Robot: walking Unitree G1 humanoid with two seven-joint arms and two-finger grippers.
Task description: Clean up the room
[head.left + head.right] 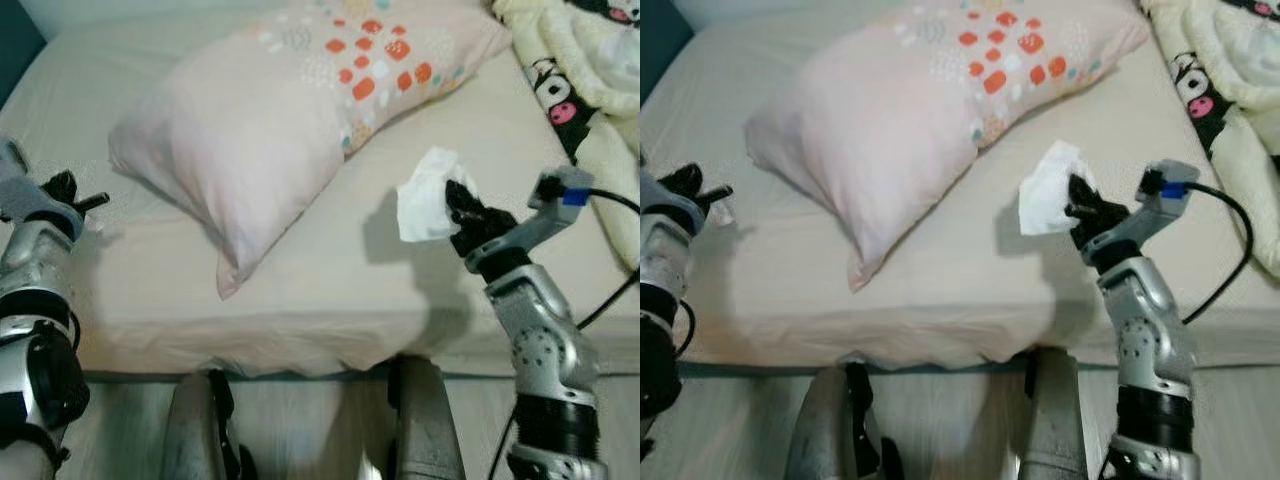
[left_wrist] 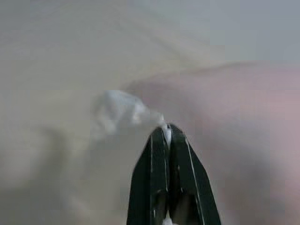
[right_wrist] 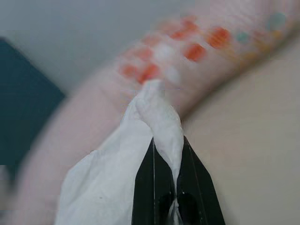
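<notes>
A crumpled white tissue (image 1: 424,197) hangs just above the beige bed (image 1: 330,290), right of the middle. My right gripper (image 1: 457,208) is shut on its lower edge; the right wrist view shows the paper (image 3: 140,159) pinched between the black fingers (image 3: 197,187). At the bed's left edge my left gripper (image 1: 88,201) is shut, and the left wrist view shows a small scrap of white tissue (image 2: 119,110) caught at its tips (image 2: 166,129). That scrap (image 1: 720,212) hangs well above the sheet.
A large pink pillow (image 1: 290,110) with orange dots lies slantwise across the middle of the bed. A cream fleece blanket (image 1: 590,80) with black and pink figures is heaped at the right. A black cable (image 1: 610,200) runs from my right wrist. My legs (image 1: 200,430) stand against the bed's front edge.
</notes>
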